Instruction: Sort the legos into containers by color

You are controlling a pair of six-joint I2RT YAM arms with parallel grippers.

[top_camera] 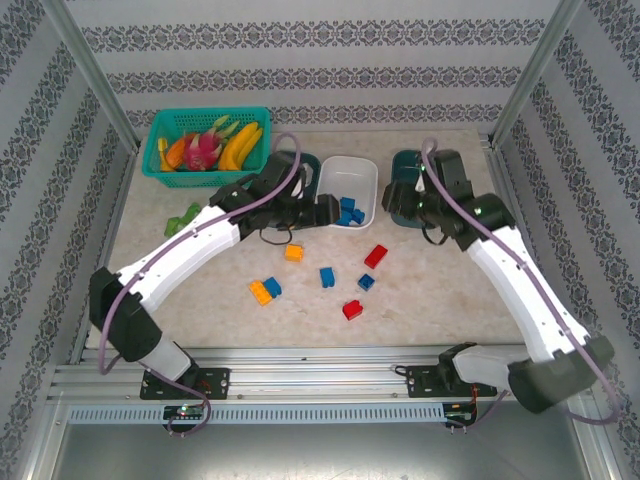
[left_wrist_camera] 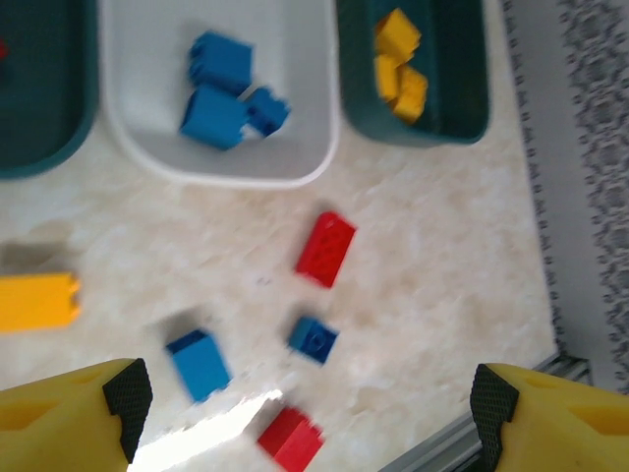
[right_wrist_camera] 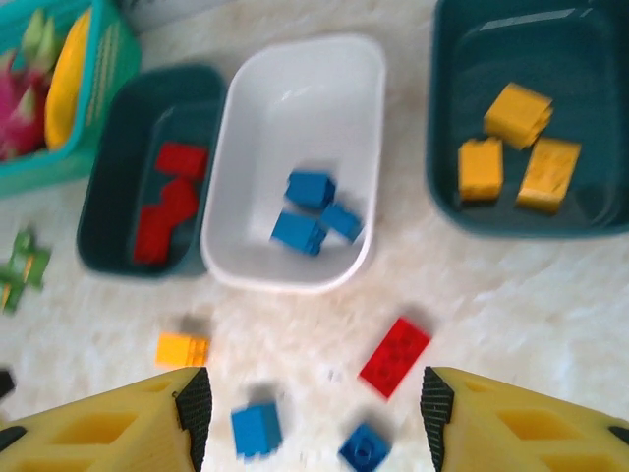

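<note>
Left gripper and right gripper hang open and empty over stray legos on the table, free to pick; reds, blues, yellows sit sorted in separate trays

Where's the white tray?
Right wrist view, centre: the white tray sits between the left teal tray, holding red bricks, and the right teal tray, holding yellow bricks.

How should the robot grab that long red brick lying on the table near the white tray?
I'd come straight down from above and pinch the long red brick across its two long sides. It lies flat, studs up and slanted, with bare table around it, so the grip should twist to match that slant.
</note>
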